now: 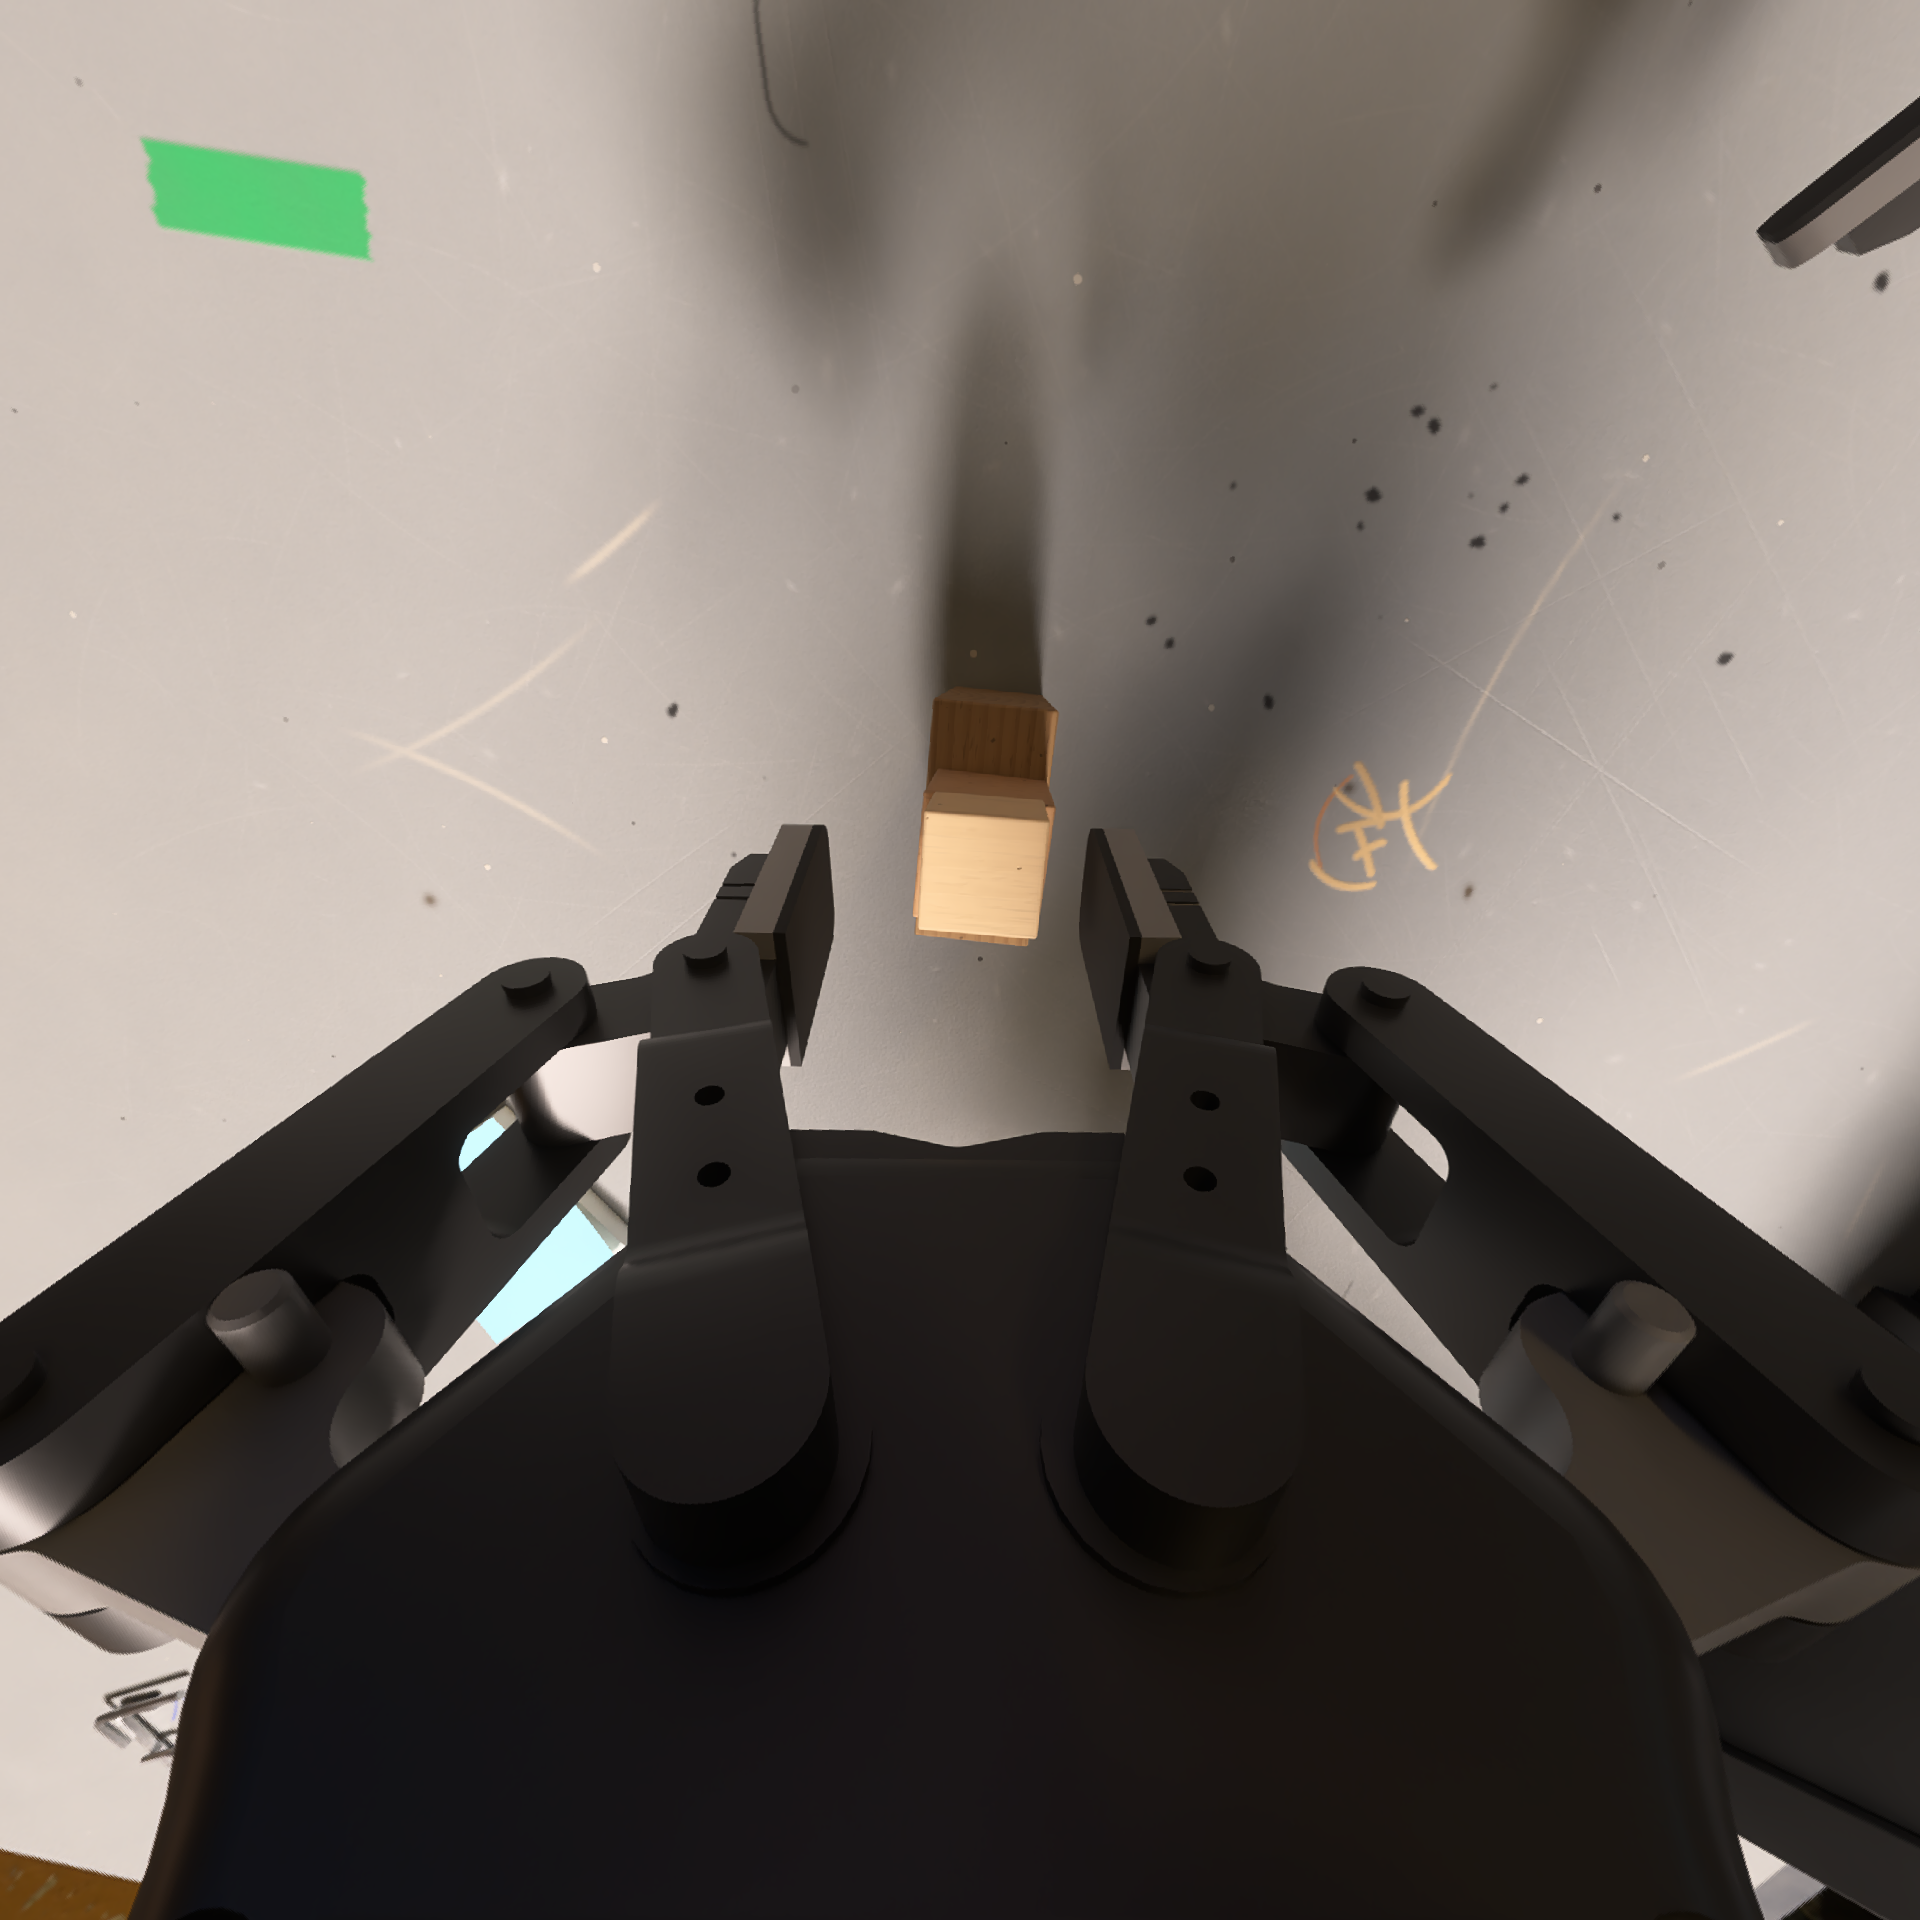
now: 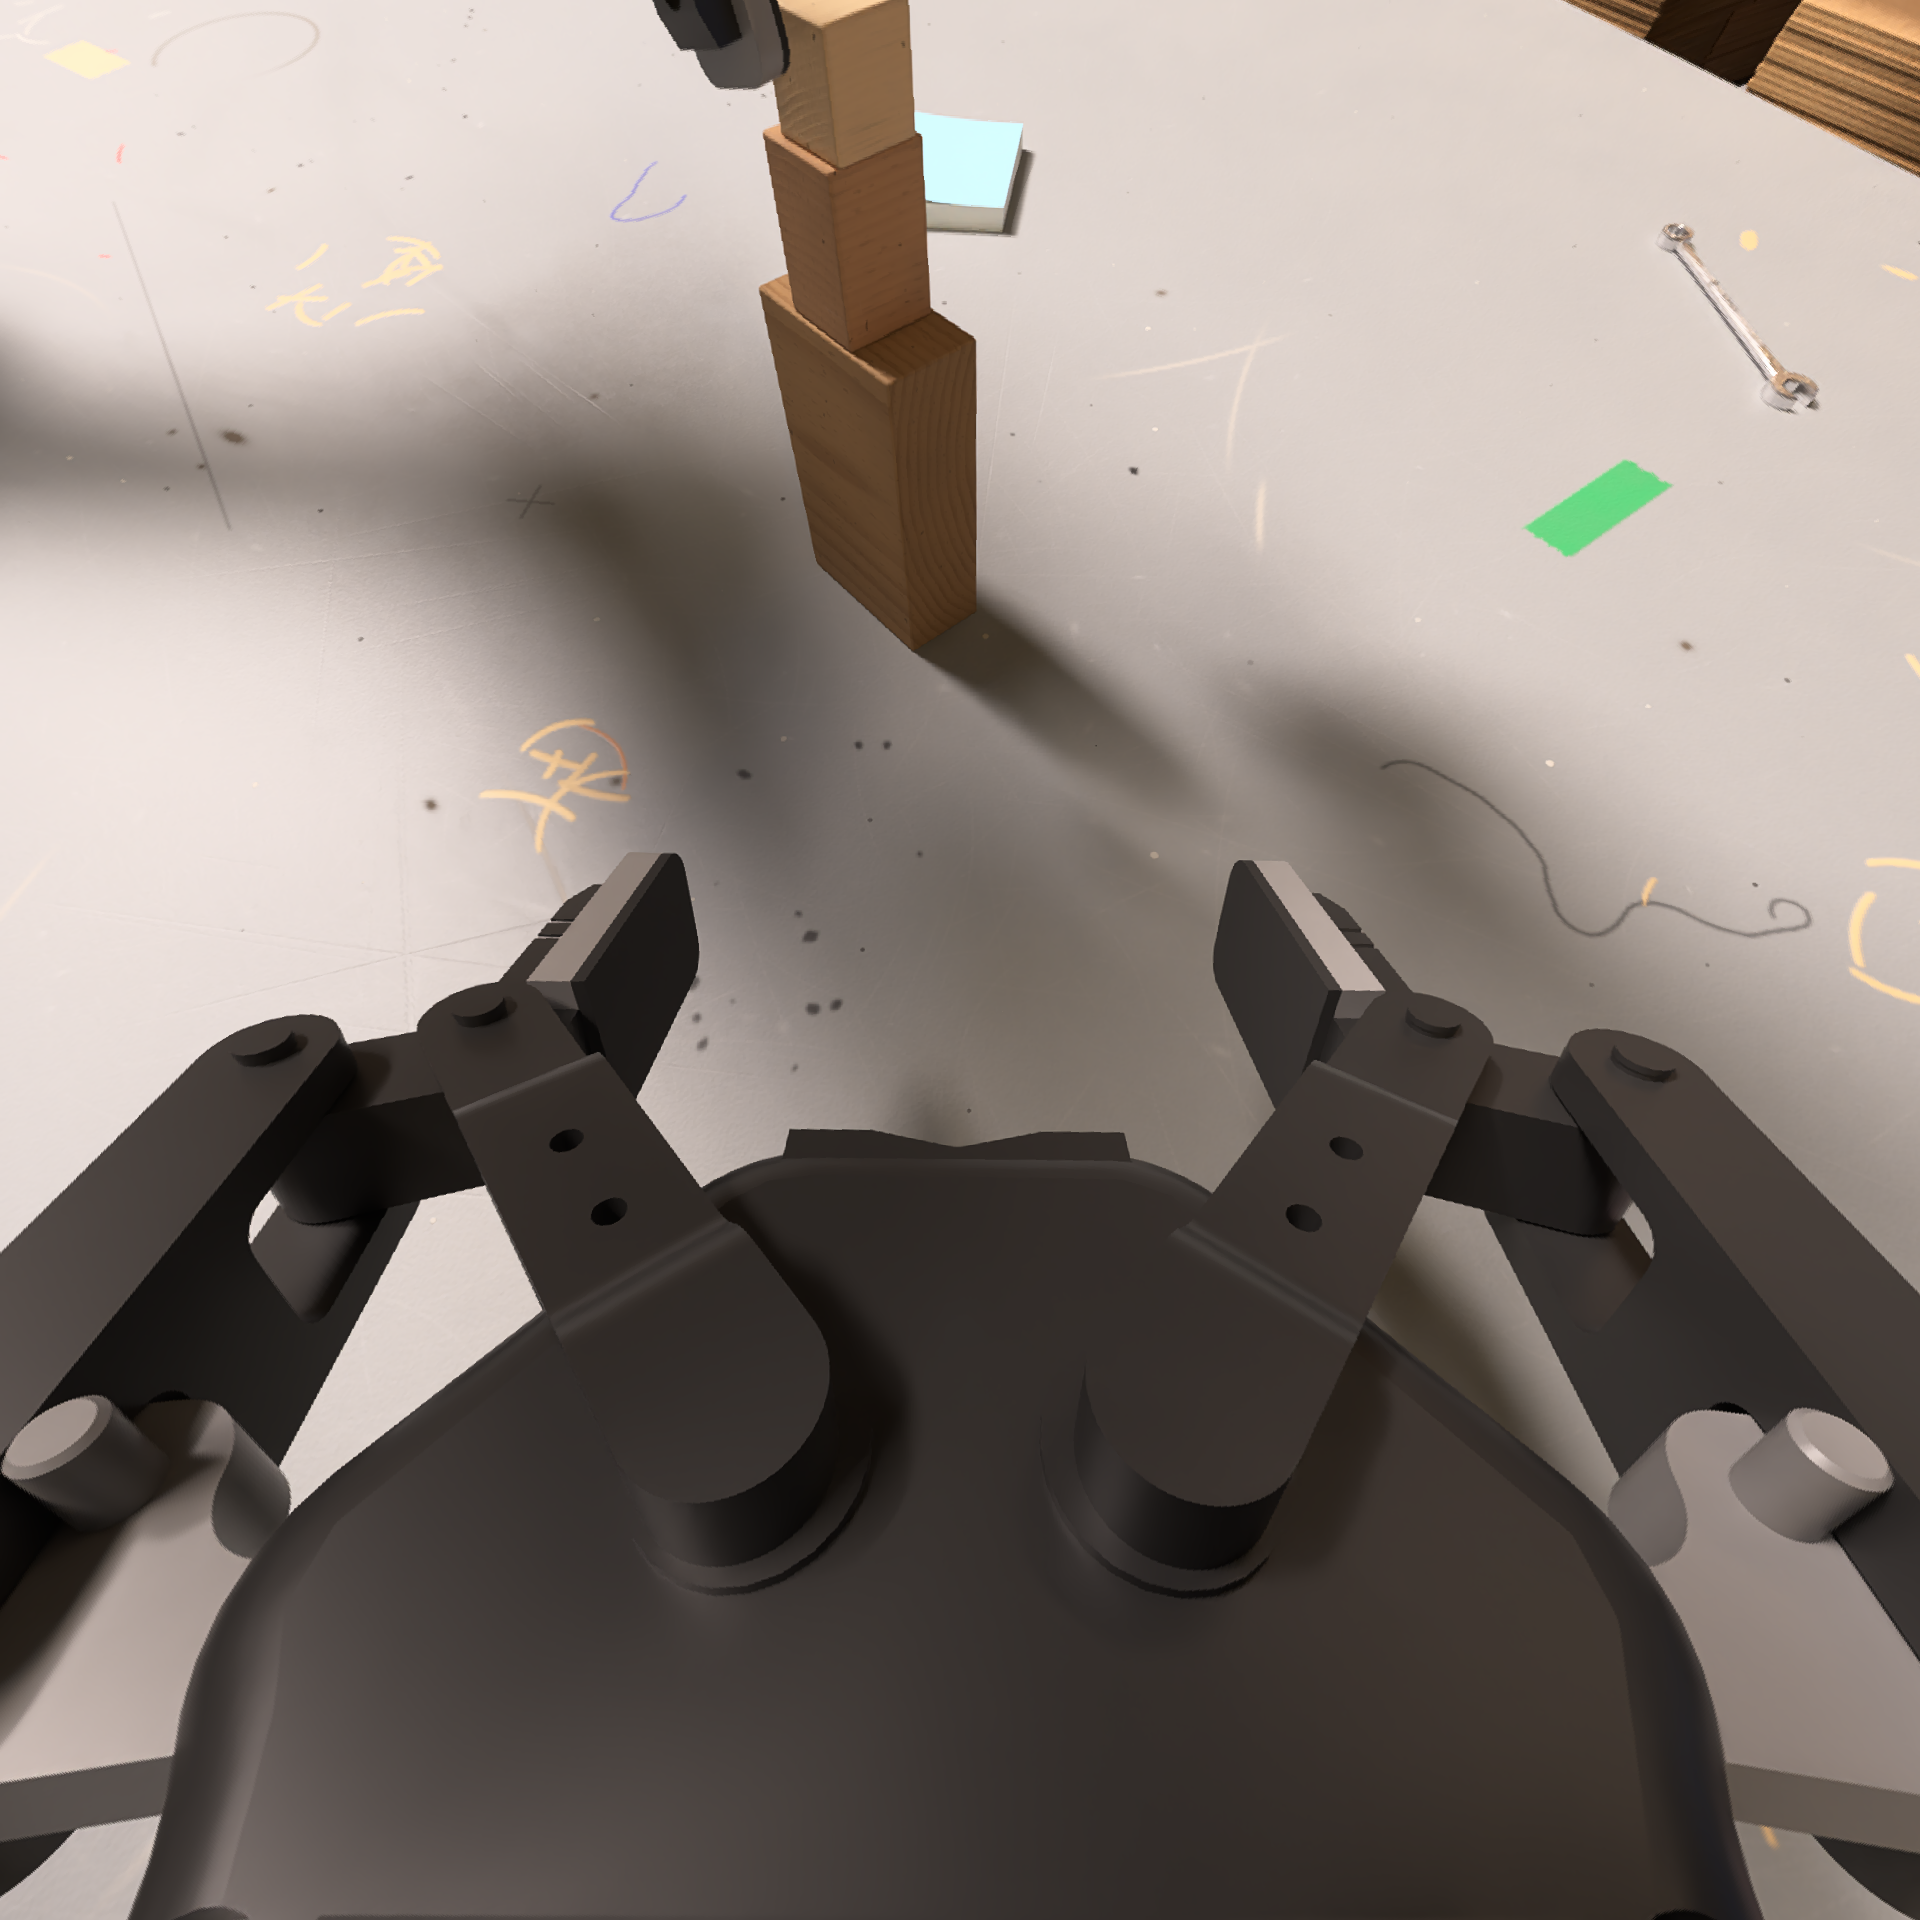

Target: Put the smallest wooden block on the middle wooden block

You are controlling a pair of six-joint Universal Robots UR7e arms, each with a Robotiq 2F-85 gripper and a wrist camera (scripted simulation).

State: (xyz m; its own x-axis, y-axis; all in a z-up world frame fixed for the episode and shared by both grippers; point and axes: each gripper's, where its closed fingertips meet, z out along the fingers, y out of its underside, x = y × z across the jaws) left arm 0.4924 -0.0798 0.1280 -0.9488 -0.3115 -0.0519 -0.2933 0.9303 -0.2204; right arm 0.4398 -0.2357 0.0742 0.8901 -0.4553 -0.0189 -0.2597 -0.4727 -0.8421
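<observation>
The left gripper [image 1: 956,894] is held open right above the stack, nothing gripped, its fingers clear of the smallest wooden block [image 1: 979,873], which is already sat on the middle wooden block [image 2: 852,239]. The largest block [image 2: 883,478] is underneath. The right gripper [image 2: 956,935] is spread wide and empty over bare table [image 2: 312,623], well apart from the tower.

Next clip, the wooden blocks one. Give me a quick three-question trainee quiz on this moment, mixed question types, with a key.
1. True or false: the small pale wooden block sits on the mid-brown middle wooden block.
2. What supports the middle block? A) the grey table B) the tall largest wooden block C) the pale blue pad
3. What state is the black left gripper in?

Key: 1 true. 2 B. 3 Open, fingers apart on either side of the small block, not touching it.
</observation>
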